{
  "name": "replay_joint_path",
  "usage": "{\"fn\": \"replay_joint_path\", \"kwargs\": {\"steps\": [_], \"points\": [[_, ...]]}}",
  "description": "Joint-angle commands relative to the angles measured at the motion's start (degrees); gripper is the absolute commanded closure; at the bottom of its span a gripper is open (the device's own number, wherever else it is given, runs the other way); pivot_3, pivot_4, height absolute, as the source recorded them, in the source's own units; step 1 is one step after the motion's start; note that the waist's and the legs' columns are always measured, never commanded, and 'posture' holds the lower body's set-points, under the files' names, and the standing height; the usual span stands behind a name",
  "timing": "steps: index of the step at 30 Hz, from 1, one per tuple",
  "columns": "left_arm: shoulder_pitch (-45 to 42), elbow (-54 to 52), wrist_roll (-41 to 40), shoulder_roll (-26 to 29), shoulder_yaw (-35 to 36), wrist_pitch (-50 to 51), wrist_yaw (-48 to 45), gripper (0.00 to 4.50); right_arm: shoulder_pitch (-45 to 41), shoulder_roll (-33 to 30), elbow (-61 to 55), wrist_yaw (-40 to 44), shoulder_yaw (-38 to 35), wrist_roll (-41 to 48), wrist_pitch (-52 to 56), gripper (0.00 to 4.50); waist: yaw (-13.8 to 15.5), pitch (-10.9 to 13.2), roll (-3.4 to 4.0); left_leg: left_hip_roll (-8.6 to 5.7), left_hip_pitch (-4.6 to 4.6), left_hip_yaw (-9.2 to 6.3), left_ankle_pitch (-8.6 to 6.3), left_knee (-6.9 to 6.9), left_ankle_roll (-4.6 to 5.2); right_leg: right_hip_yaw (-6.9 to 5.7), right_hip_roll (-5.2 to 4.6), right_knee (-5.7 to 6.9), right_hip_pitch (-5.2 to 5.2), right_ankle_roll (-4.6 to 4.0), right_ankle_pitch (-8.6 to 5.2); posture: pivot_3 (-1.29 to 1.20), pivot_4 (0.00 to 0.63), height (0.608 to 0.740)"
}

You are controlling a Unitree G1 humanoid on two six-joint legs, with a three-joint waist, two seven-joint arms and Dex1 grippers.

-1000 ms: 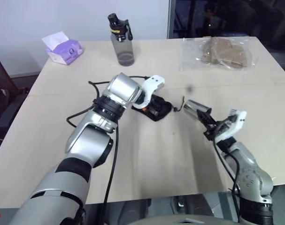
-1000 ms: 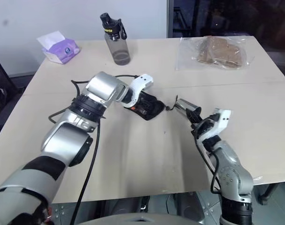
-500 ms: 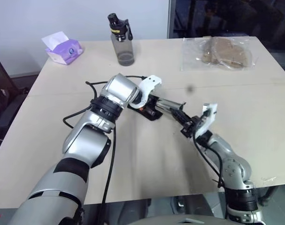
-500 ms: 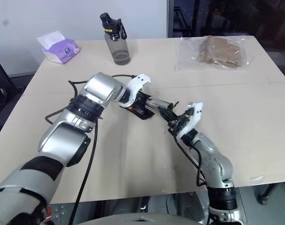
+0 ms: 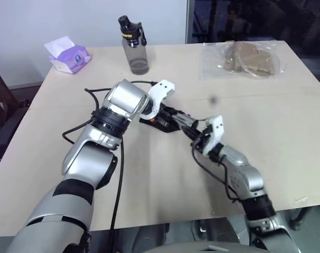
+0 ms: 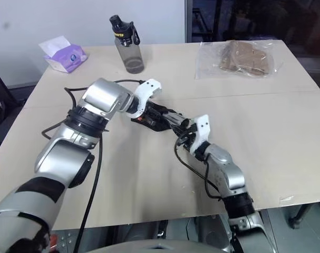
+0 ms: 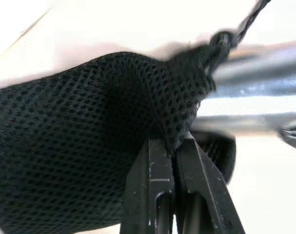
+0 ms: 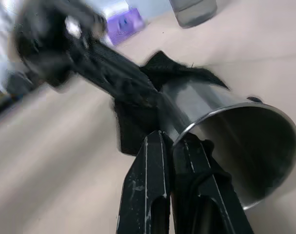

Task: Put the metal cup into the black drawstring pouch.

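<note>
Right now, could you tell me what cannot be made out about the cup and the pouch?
- Metal cup base: hidden in the right wrist view by the black drawstring pouch.
- How far the cup is in: too small in the head views.
- Pouch mouth: blurred in the left wrist view.

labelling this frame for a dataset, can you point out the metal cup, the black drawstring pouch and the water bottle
metal cup (image 8: 206, 105): right wrist view, on its shiny outer side wall.
black drawstring pouch (image 7: 74, 126): left wrist view, on the mesh fabric of its side.
water bottle (image 5: 135, 48): left eye view, on its smoky-grey body below the black cap.

right end effector (image 5: 197, 136) has carried the metal cup (image 5: 185, 122) into the black drawstring pouch (image 5: 163, 120).
</note>
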Motion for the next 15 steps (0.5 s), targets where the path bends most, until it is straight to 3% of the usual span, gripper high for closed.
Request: {"fn": "replay_joint_path", "kwargs": {"steps": [1, 5, 10, 15], "points": [[-0.47, -8.93, -4.99, -1.73, 2.57, 1.53, -2.11, 4.50, -5.22, 0.94, 5.38, 2.00, 4.74, -7.08, -7.55, 4.37, 0.28, 0.00, -0.01, 0.00, -0.04, -0.02, 0.00, 0.01, -0.01, -0.04, -0.01, -0.01, -0.01, 0.00, 0.00, 0.00, 0.150, 0.740], [0.68, -12.66, -4.97, 0.05, 1.76, 0.58, -1.13, 4.50, -7.84, 0.47, 7.86, 5.42, 4.79, -8.89, -10.29, 4.37, 0.15, 0.00, -0.01, 0.00, -0.07, -0.04, 0.12, 0.00, -0.22, -0.01, -0.03, -0.05, -0.01, -0.01, 0.00, 0.00, 0.150, 0.740], [2.75, -16.35, -6.30, 0.83, 2.91, -0.67, -0.75, 4.50, -9.85, 2.14, 8.17, 8.22, 1.26, -4.63, -7.19, 4.37, -0.05, 0.00, 0.00, 0.03, -0.02, -0.04, 0.11, -0.02, -0.20, 0.03, 0.00, -0.01, -0.03, -0.02, 0.01, 0.00, 0.150, 0.740], [4.09, -20.97, -9.68, 1.12, 4.85, 2.43, -1.52, 4.50, -13.69, 10.05, 10.73, 7.57, -8.75, 9.05, 1.91, 4.37, -0.04, 0.01, 0.00, 0.06, -0.02, -0.08, 0.02, -0.02, -0.05, 0.03, 0.01, 0.02, -0.04, -0.03, 0.02, 0.00, 0.150, 0.740]]}}
